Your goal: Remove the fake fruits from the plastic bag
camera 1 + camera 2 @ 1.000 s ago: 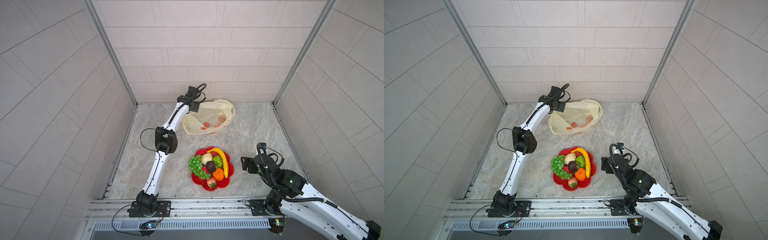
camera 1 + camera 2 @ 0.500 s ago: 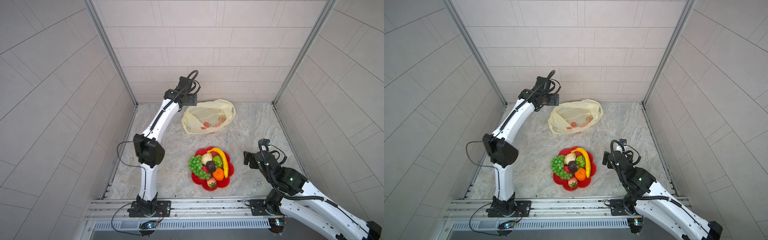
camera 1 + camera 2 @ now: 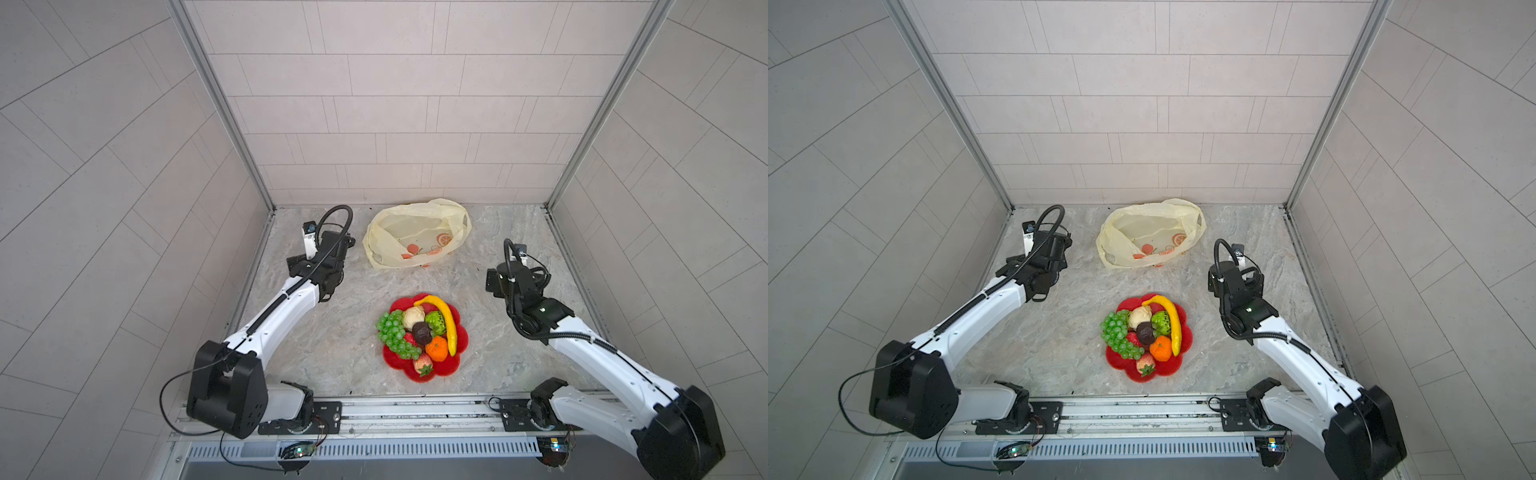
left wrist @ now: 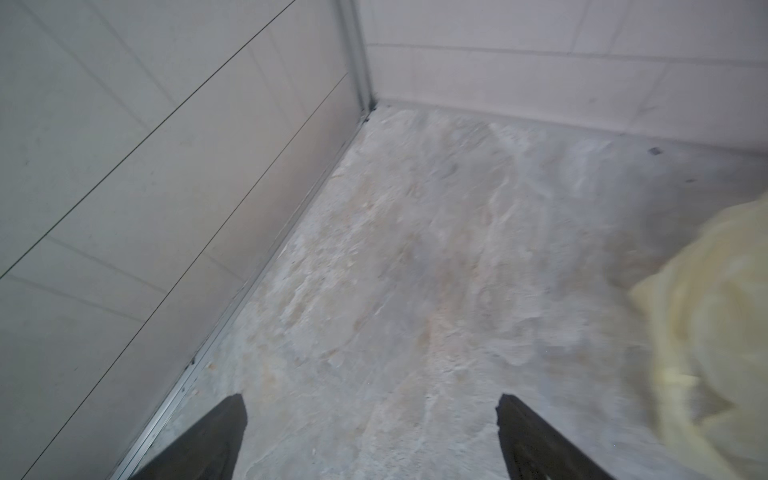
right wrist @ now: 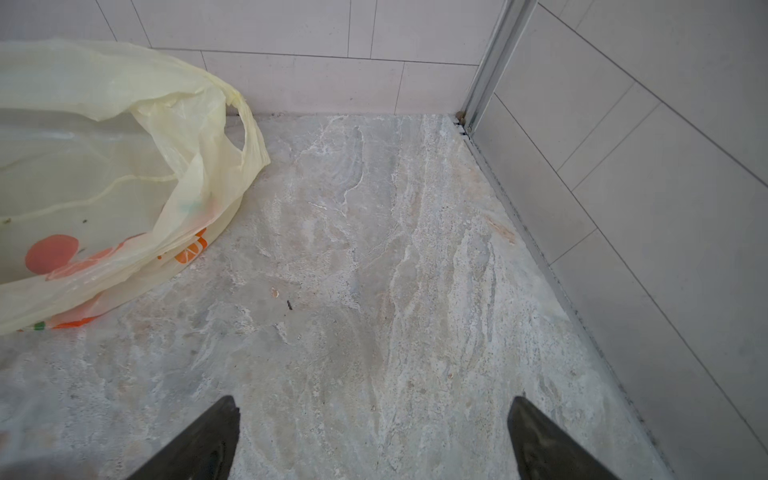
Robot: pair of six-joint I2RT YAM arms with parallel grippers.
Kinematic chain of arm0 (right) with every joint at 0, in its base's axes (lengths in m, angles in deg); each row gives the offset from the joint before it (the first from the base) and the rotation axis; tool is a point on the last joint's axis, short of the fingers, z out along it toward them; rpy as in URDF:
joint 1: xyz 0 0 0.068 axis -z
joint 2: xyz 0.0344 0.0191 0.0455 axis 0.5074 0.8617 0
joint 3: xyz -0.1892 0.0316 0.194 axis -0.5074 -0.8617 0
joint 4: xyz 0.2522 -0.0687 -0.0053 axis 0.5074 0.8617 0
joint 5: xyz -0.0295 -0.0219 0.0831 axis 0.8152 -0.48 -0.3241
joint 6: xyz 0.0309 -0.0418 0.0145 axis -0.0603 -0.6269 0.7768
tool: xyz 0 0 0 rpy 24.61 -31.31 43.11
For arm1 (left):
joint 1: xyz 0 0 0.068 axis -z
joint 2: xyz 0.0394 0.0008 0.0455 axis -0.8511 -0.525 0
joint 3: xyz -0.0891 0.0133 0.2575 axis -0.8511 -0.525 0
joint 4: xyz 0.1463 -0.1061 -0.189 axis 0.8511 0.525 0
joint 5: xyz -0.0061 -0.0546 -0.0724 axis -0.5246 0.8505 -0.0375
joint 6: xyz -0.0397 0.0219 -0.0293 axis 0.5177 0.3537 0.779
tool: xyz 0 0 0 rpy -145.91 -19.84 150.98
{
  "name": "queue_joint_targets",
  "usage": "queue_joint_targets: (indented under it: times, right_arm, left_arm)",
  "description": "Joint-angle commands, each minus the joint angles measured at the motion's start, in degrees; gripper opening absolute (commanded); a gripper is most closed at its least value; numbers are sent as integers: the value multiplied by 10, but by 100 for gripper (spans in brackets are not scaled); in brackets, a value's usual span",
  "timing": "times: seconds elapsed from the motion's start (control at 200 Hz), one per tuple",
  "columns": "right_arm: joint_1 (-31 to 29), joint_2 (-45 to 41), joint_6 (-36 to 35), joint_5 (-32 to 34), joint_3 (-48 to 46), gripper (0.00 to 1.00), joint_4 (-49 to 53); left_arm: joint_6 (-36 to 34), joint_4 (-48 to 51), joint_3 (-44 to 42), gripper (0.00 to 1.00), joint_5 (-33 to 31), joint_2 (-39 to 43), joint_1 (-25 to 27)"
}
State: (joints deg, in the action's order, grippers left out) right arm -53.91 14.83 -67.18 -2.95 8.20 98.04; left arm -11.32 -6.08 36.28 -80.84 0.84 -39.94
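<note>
The fake fruits are piled on a red flower-shaped plate (image 3: 451, 365) (image 3: 1173, 365) at the front middle: a yellow banana (image 3: 445, 320), green grapes (image 3: 392, 334), an orange (image 3: 437, 348), a strawberry (image 3: 423, 366), and dark brown, cream and green netted ones. The plastic bag (image 3: 415, 232) (image 3: 1148, 232) (image 5: 104, 174) lies slack and open near the back wall, and only its printed orange slices show inside. My left gripper (image 4: 370, 415) (image 3: 334, 249) hangs open over bare floor to the left of the bag, whose blurred edge (image 4: 706, 316) shows in the left wrist view. My right gripper (image 5: 374, 415) (image 3: 515, 276) is open and empty, to the right of the bag.
Tiled walls close in the marble floor (image 3: 332, 332) on the left, back and right. A metal rail (image 3: 415, 411) with both arm bases runs along the front edge. The left gripper is close to the left wall (image 4: 166, 208).
The left arm rose from the bag's left handle, then swung down and back to the left of the bag. The right gripper drew away from the plate toward the back right.
</note>
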Motion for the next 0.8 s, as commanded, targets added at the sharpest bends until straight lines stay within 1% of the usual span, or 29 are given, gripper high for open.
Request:
queue_joint_targets:
  times: [0.0,0.035,0.065,0.125,0.205,0.27,0.305,0.33,0.365,0.43,0.465,0.5,0.52,0.585,0.63,0.66,0.685,0.715,0.766,0.796]
  right_arm:
    - [23,44,-94,49,12,99,-82]
    - [42,59,-102,45,8,100,-98]
    - [59,71,-101,39,3,100,-112]
    - [93,90,-96,23,-9,99,-139]
    - [120,109,-106,6,-46,100,-228]
    - [134,124,-99,-9,-83,100,-289]
    - [137,131,-101,-25,-97,99,-315]
    - [138,136,-107,-35,-103,100,-332]
    - [137,144,-113,-41,-107,100,-343]
    - [137,162,-130,-43,-119,100,-379]
    - [138,172,-137,-43,-123,100,-395]
    - [138,181,-144,-45,-120,99,-403]
    - [138,182,-146,-49,-117,99,-396]
    - [138,185,-178,-74,-130,100,-436]
    - [139,189,-188,-78,-153,99,-488]
    - [142,193,-189,-82,-169,100,-523]
    - [145,198,-188,-91,-180,99,-545]
    - [148,207,-189,-101,-189,100,-568]
    - [152,226,-189,-107,-203,100,-610]
    - [158,236,-182,-117,-206,100,-618]
  left_arm:
    - [-19,-154,-96,100,-131,40,-1]
    - [-39,-191,-125,100,-149,49,-3]
    - [-52,-213,-148,100,-152,53,-8]
    - [-69,-244,-167,100,-130,51,-23]
    - [-99,-298,-186,100,-104,26,-31]
    - [-136,-380,-218,100,-48,3,-49]
    - [-158,-451,-247,100,-24,-9,-61]
    - [-173,-502,-261,99,-20,-14,-72]
    - [-187,-505,-268,100,-11,1,-75]
    - [-175,-558,-302,100,54,19,-101]
    - [-173,-587,-311,100,92,10,-115]
    - [-173,-608,-310,100,90,-11,-120]
    - [-175,-618,-307,100,95,-26,-122]
    - [-184,-636,-288,98,140,-71,-134]
    - [-201,-603,-268,97,180,-86,-134]
    - [-210,-620,-265,97,196,-111,-135]
    - [-214,-644,-265,98,194,-127,-136]
    - [-210,-655,-269,98,200,-126,-137]
    - [-206,-593,-254,100,216,-110,-145]
    - [-206,-621,-263,100,215,-118,-146]
